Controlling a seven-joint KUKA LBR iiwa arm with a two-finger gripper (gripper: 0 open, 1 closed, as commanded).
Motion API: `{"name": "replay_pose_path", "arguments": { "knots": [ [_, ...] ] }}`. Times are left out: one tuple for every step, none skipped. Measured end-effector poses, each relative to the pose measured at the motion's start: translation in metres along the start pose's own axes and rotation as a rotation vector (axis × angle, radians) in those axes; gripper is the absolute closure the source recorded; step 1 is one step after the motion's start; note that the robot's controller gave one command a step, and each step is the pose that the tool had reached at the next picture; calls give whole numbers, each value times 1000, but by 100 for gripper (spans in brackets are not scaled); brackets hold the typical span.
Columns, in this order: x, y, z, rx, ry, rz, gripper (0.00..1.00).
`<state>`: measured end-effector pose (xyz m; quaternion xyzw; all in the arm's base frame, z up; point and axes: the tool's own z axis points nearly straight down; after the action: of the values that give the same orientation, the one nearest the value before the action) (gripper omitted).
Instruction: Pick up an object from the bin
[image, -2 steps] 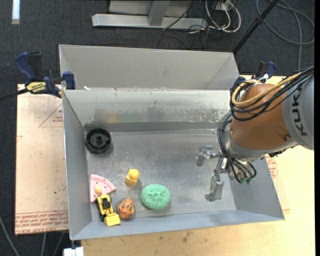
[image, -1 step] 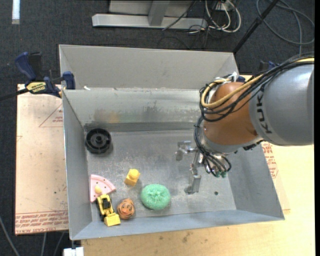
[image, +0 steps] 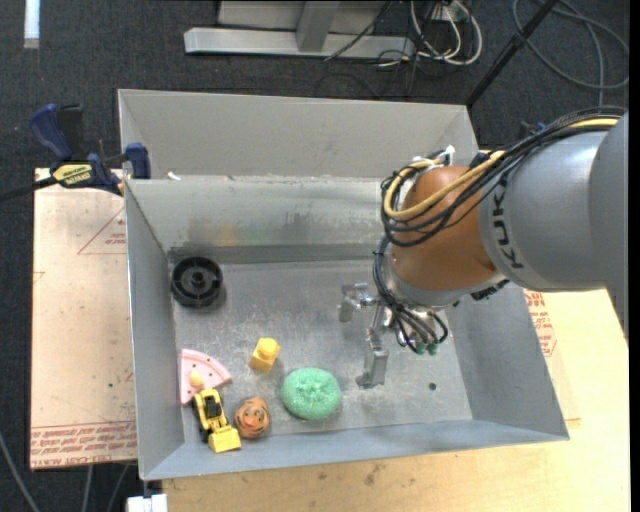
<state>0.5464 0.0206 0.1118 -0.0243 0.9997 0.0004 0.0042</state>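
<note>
Six little things are sitting in the bin (image: 290, 215). The gripper (image: 365, 335) is hovering with fingers (image: 374, 365) apart and nothing between them, just beside the green fuzzy ball (image: 311, 392) near the front wall. I'd be centring over it before closing.

1. "KUK", dark letters of a brand name cut off at its end, stands on the silver arm (image: 570, 210).
2. The letters run sideways, just beside the arm's orange cover (image: 440, 230).
</note>
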Motion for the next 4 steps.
{"name": "replay_pose_path", "arguments": {
  "knots": [
    [5, 5, 18, -2, 8, -8, 0],
    [10, 5, 21, 1, 5, -53, 0],
    [16, 15, 30, -5, 11, -277, 0],
    [20, 24, 35, -2, 7, -341, 0]
  ]
}}
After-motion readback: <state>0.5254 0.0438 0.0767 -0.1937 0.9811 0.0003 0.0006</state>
